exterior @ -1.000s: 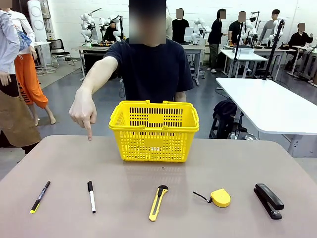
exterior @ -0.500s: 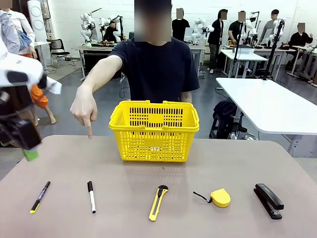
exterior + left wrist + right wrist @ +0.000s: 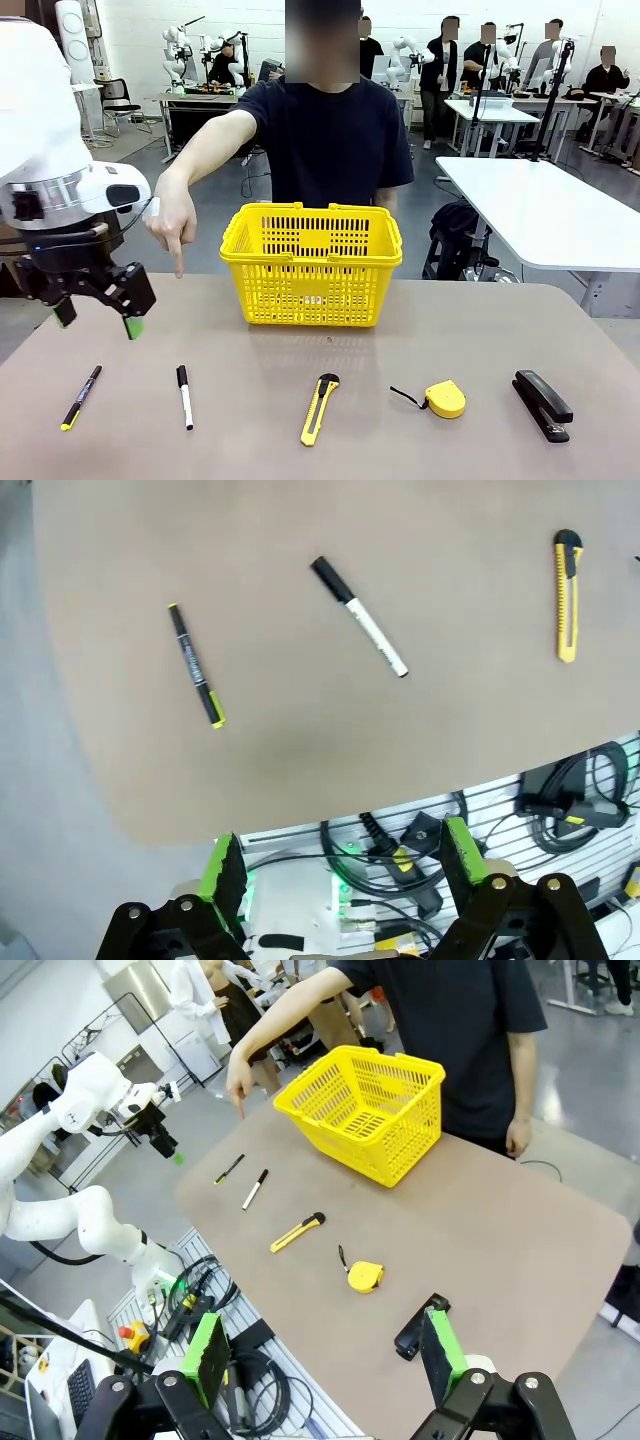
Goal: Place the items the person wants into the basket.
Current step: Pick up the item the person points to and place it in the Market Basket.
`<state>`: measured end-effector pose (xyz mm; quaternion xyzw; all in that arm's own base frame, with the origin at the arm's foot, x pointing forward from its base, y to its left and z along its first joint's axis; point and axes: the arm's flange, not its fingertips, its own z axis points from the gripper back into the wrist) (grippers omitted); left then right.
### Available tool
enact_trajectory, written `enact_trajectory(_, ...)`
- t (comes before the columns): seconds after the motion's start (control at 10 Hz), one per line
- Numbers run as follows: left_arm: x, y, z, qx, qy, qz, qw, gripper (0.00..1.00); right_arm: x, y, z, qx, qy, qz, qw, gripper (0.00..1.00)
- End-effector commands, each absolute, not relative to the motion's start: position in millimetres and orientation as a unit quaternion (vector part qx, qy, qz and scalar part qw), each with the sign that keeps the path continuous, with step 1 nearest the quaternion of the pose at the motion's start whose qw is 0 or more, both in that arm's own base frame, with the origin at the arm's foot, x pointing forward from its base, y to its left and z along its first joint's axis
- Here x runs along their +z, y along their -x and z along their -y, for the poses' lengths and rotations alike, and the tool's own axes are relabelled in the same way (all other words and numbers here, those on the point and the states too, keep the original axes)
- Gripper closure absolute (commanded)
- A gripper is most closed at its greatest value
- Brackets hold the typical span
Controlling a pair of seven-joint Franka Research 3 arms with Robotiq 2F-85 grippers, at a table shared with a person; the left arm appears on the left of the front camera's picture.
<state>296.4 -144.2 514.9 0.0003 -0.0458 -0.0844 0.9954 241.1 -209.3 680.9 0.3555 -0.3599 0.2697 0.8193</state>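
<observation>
White-armed left tool has swung in over the counter, jaws wide, empty. Thin black pen with yellow tip lies just below it. Slim white marker with black ends lies beside, in line with the person's pointing hand. Pick likely starting.

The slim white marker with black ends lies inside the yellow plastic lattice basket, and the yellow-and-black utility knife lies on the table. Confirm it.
Wrong on one point: the slim white marker with black ends lies on the brown table, not inside the yellow plastic lattice basket; the front view shows it. The yellow-and-black utility knife does lie on the table.
</observation>
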Motion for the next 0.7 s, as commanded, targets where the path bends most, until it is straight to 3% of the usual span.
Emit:
enact_trajectory(0.0, 517.1, -307.1, 147.7, -0.081, 0.013, 0.049, 0.995, 0.0, 682.6, -241.7, 211.4, 0.278, -0.36, 0.364, 0.813, 0.0)
enact_trajectory(0.6, 514.9, -296.4, 144.2, -0.084, 0.0, 0.046, 0.995, 0.0, 682.6, -241.7, 211.4, 0.278, -0.36, 0.364, 0.813, 0.0)
